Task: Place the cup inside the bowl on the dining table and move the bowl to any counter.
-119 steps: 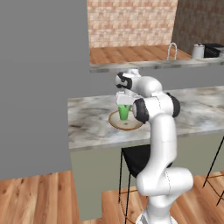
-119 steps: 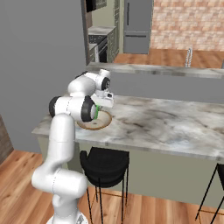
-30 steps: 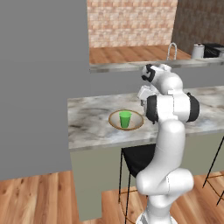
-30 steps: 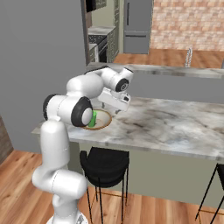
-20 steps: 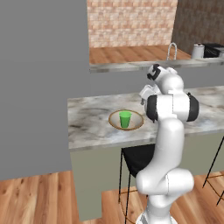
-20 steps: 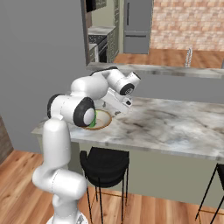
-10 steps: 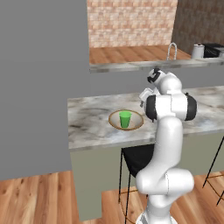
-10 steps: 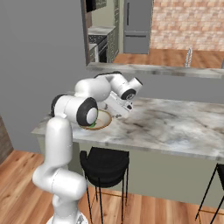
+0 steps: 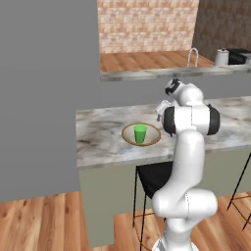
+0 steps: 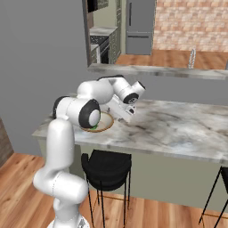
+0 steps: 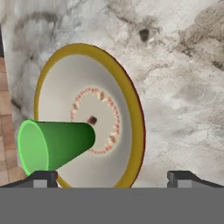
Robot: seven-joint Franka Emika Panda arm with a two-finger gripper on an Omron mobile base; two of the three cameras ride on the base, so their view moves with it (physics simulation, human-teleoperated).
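The cup (image 9: 140, 133) stands upright in the bowl (image 9: 153, 139), as before. The gripper (image 11: 112, 176) has swung right of the bowl, jaws wide and empty

Green cup (image 11: 57, 146) inside bowl (image 11: 131, 105) on marble.

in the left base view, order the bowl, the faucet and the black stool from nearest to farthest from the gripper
1. The bowl, on the dining table just left of the open gripper, with the cup standing in it.
2. The black stool, under the table's edge, below the gripper.
3. The faucet, on the far counter behind the arm.
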